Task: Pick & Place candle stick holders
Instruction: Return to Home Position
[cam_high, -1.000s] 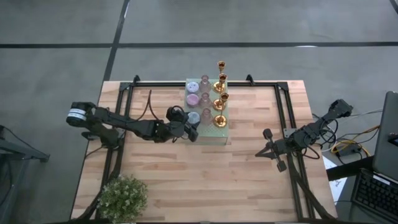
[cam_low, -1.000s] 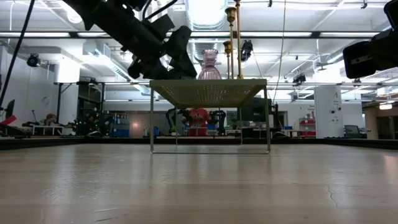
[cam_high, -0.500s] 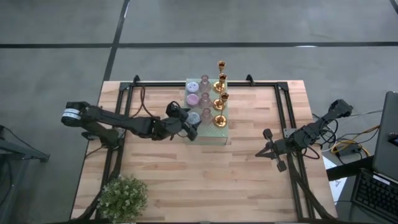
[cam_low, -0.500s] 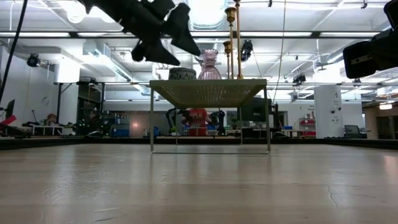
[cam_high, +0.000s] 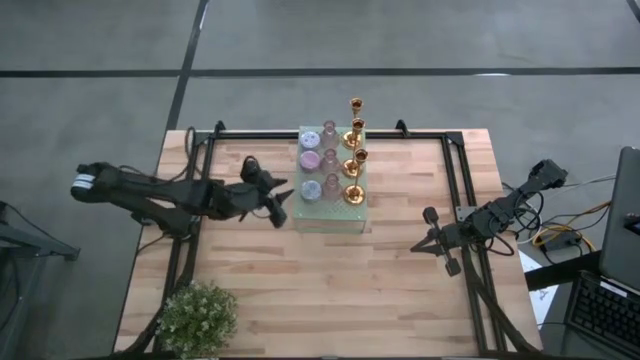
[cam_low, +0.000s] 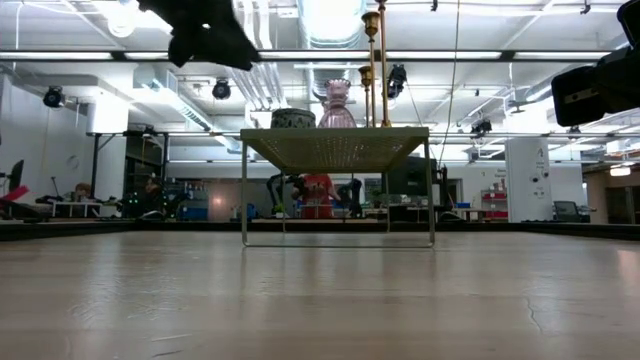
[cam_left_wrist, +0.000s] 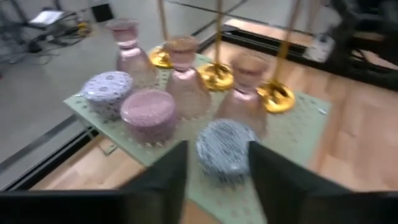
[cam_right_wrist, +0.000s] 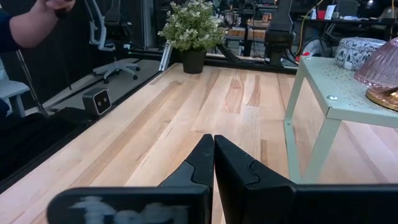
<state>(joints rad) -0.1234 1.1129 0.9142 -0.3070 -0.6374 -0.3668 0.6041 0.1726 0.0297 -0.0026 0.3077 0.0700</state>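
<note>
Table: pale green shelf is standing mid far edge, candle stick holders crowding its top; potted plant is blocking the near left corner; bare wood is lying open across the near middle and beneath the shelf.

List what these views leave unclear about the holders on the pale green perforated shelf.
- Low view: back rows on the pale green perforated shelf hide behind the squat patterned holder and the pink glass holder.
- Left wrist view: stems of the shiny gold holders run out of frame.
- Right wrist view: beyond the shut right gripper, an edge cuts off the shelf.
- Low view: the open left gripper runs off the top edge.
</note>
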